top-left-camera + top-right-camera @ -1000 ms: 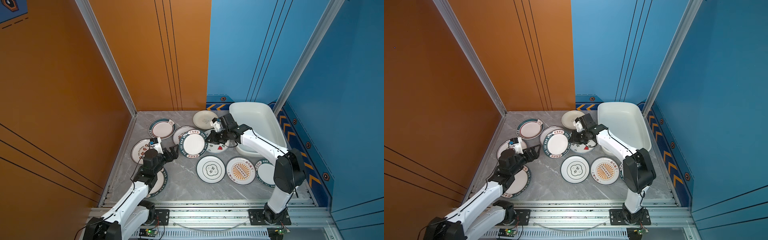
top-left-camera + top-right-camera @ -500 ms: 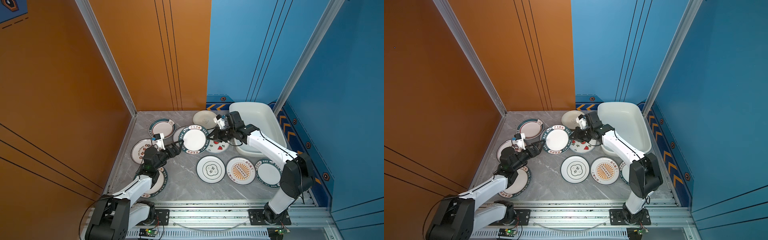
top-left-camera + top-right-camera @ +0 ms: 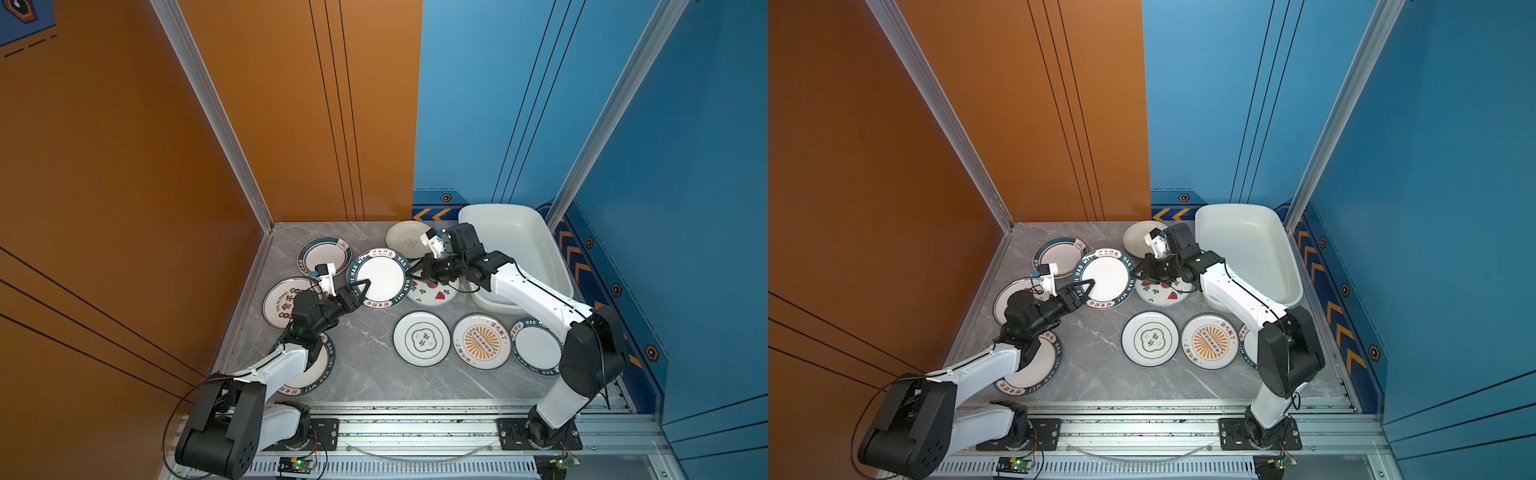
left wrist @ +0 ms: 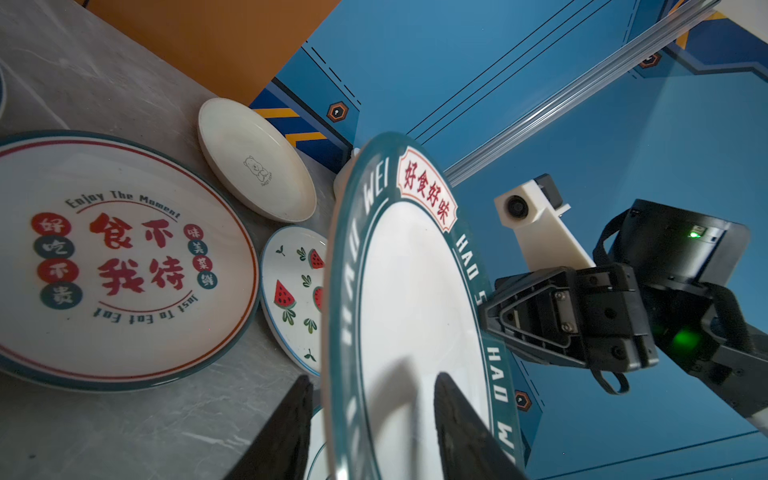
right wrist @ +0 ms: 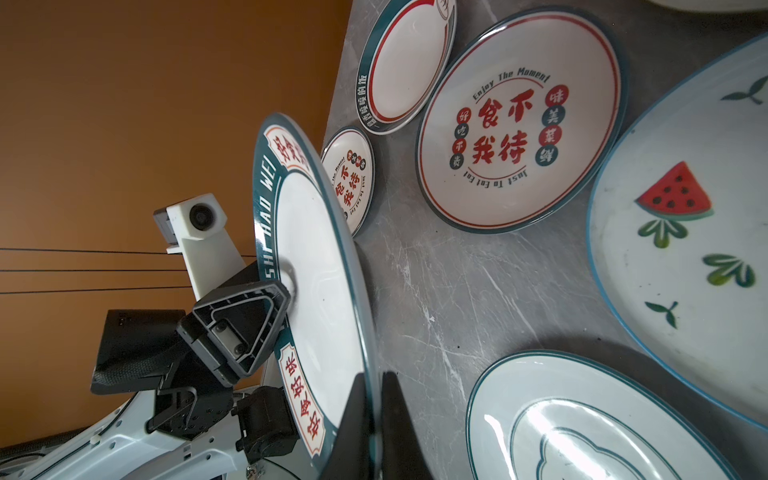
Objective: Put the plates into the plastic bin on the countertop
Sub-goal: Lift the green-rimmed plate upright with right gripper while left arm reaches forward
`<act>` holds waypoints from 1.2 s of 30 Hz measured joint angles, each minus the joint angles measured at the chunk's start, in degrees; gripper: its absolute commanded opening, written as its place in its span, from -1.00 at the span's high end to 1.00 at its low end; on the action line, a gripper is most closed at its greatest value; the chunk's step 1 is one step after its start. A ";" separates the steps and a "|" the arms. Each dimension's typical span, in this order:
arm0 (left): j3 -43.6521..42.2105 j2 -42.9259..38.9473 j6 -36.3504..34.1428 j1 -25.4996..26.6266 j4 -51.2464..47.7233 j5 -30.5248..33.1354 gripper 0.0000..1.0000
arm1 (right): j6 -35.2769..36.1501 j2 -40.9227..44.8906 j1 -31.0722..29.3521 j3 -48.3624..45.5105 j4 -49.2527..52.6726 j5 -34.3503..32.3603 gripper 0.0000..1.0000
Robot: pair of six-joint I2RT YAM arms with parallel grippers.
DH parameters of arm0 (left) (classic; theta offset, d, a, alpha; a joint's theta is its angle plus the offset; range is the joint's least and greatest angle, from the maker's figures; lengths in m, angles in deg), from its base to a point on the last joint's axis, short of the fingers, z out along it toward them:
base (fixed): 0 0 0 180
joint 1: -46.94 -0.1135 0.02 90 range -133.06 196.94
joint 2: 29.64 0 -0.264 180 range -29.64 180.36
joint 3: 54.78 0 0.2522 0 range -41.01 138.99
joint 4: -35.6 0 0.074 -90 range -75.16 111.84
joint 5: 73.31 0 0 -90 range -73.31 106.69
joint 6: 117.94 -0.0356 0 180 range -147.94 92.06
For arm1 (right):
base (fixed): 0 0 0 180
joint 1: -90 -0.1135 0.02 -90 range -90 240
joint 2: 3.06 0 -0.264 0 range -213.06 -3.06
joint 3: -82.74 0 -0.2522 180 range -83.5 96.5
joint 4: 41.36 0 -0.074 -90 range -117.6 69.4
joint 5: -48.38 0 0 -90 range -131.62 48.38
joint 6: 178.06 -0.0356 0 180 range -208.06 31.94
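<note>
Grey marble counter (image 3: 365,365); front row, four plates flat: green-rimmed plate (image 3: 324,372) partly under left arm (image 3: 282,361), cloud-motif plate (image 3: 422,338), sunburst plate (image 3: 482,341), second green-rimmed plate (image 3: 534,347) beside right arm (image 3: 536,297); middle: red-character plate (image 3: 279,305) flat at left; raised plate (image 3: 380,277) tilted off the counter between both arms; right pincer (image 3: 419,272) clenched on its rim; left pincer (image 3: 362,287) straddles the opposite rim, cannot tell whether it pinches; beneath: second red-character plate (image 4: 120,262) and watermelon plate (image 3: 434,294), flat; far row: red-ringed plate (image 3: 324,255), cream bear plate (image 3: 407,239), then white plastic bin (image 3: 515,245) in far right corner, bare floor showing, all plates outside it; orange wall (image 3: 124,166) left, blue wall (image 3: 685,166) right; count: ten plates, one bin, two arms.
</note>
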 measured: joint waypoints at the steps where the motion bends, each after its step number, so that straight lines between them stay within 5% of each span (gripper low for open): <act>1: 0.22 0.02 0.13 0.00 0.20 -0.28 0.18 | 0.00 0.00 0.00 -0.26 0.00 -0.02 1.00; 8: 0.42 2.14 1.84 -0.02 1.55 -1.60 0.54 | 0.26 0.00 0.09 -1.38 -0.17 0.17 1.00; 13: 1.25 5.01 7.74 -0.50 6.23 -2.93 1.00 | 2.60 -0.13 0.55 -2.51 -0.31 -0.17 0.96; 17: 1.88 8.00 9.16 -0.37 10.32 -4.55 1.00 | 1.60 -0.42 0.94 -2.54 -1.31 0.44 0.32; 21: 2.10 9.92 9.38 0.59 12.02 -6.80 1.00 | -0.07 -1.27 0.59 -2.54 -3.87 1.77 0.12; 29: 3.32 11.54 14.05 0.17 12.81 -8.09 1.00 | -0.13 -3.61 1.27 -2.56 -10.58 6.69 0.88; 34: 3.61 11.80 14.36 -0.02 13.14 -8.50 0.25 | -0.13 -3.63 1.49 -2.38 -11.34 8.20 1.00; 36: 3.63 11.91 12.81 0.33 13.33 -8.87 -0.20 | -0.24 -3.65 1.20 -2.36 -10.25 7.06 1.00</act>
